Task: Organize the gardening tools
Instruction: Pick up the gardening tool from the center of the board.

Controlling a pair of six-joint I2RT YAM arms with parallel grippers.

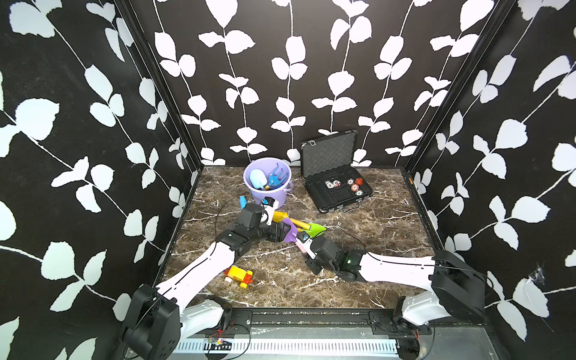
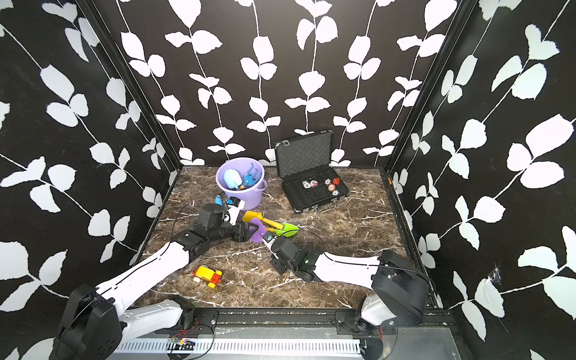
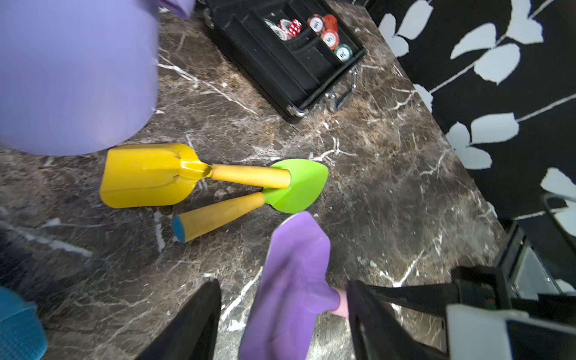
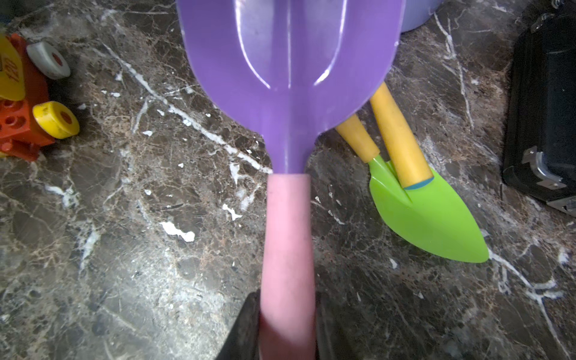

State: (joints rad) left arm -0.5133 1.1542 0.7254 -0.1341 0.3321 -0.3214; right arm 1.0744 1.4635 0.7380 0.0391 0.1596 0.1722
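My right gripper [image 4: 286, 297] is shut on the pink handle of a purple spade [image 4: 290, 62], held just above the marble table. My left gripper [image 3: 282, 282] straddles that spade's purple blade [image 3: 296, 280]; its jaws are open and a gap shows beside the blade. In both top views the two grippers meet at the purple spade [image 1: 291, 233] mid-table. A yellow spade [image 3: 146, 174] and a green trowel [image 3: 299, 187] lie crossed on the table beyond it. A lilac bucket [image 1: 283, 194] at the back holds a light-blue scoop [image 1: 258, 179] and a blue fork [image 1: 276, 177].
An open black case [image 1: 338, 184] with poker chips stands at the back right. A yellow-and-red toy car [image 1: 239, 275] lies near the front left. A light-blue cylinder [image 1: 243, 202] lies left of the bucket, behind my left arm. Patterned walls enclose three sides.
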